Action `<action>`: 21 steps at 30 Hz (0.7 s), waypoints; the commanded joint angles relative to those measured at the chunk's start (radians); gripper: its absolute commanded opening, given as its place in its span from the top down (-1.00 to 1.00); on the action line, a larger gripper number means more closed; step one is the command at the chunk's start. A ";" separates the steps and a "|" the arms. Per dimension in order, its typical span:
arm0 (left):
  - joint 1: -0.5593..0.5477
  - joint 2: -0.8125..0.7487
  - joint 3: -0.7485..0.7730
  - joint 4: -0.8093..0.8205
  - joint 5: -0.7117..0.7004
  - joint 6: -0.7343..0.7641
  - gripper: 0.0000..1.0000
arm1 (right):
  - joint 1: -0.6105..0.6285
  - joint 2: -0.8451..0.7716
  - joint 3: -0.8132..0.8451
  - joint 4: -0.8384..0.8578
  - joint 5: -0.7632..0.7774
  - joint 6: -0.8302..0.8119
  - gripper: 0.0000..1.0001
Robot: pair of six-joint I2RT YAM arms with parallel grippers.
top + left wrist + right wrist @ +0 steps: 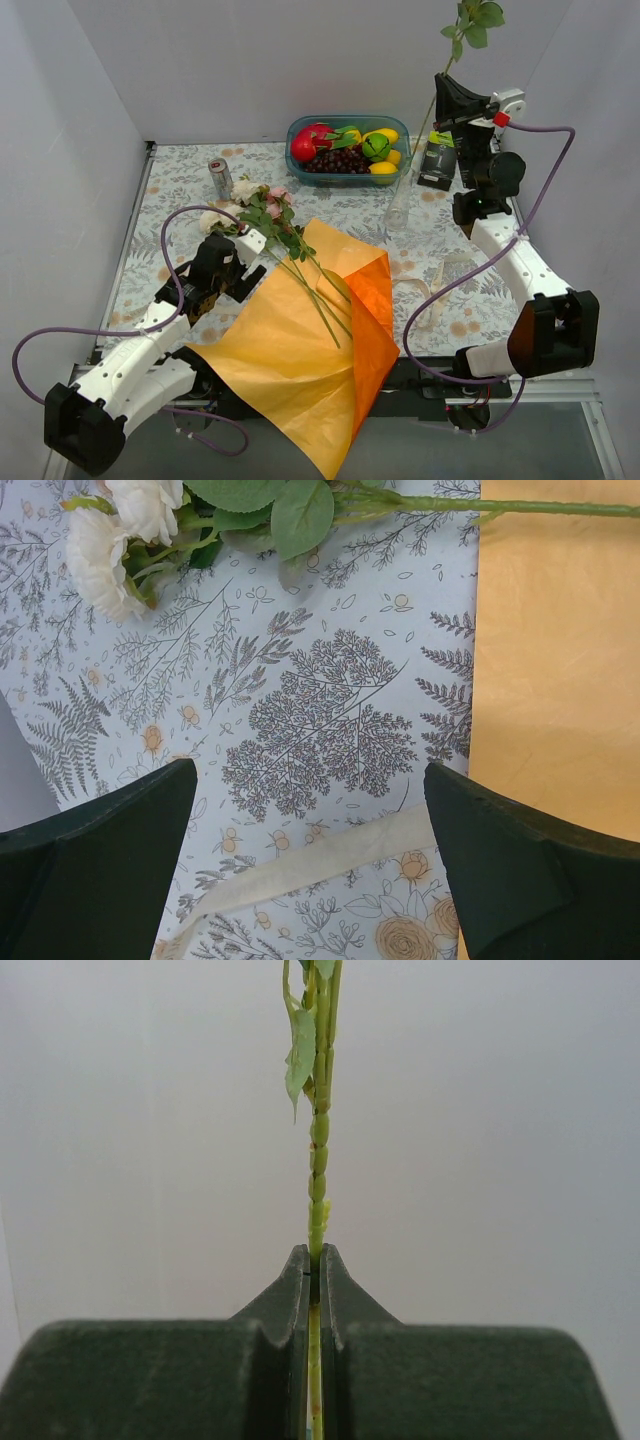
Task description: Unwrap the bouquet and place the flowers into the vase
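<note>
Now, flower transfer under way. Nearer than vase (398, 210): wrap (290, 370) spread open, left gripper (252, 258) gaping, empty, beside loose flowers (270, 215). Above vase: right gripper (447, 92) clamped on one stem (318, 1160). Next, likely: lowering stem end squarely into narrow mouth.

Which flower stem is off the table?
The leafy stem pinched in the right gripper, raised; the other flowers lie across the orange wrapping paper.

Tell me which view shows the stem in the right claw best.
The right wrist view: the stem runs up the centre, pinched by the shut right claw. The top external view shows it thin and distant, leaves on top. The left wrist view misses it.
</note>
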 commanded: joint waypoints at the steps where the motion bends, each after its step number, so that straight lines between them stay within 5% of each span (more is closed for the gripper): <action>1: 0.002 -0.005 0.000 0.015 -0.001 -0.002 -0.96 | -0.013 -0.053 0.015 0.033 -0.007 -0.008 0.97; 21: 0.002 -0.008 -0.017 0.029 -0.001 -0.004 -0.96 | -0.019 -0.060 0.001 0.015 -0.031 0.051 0.97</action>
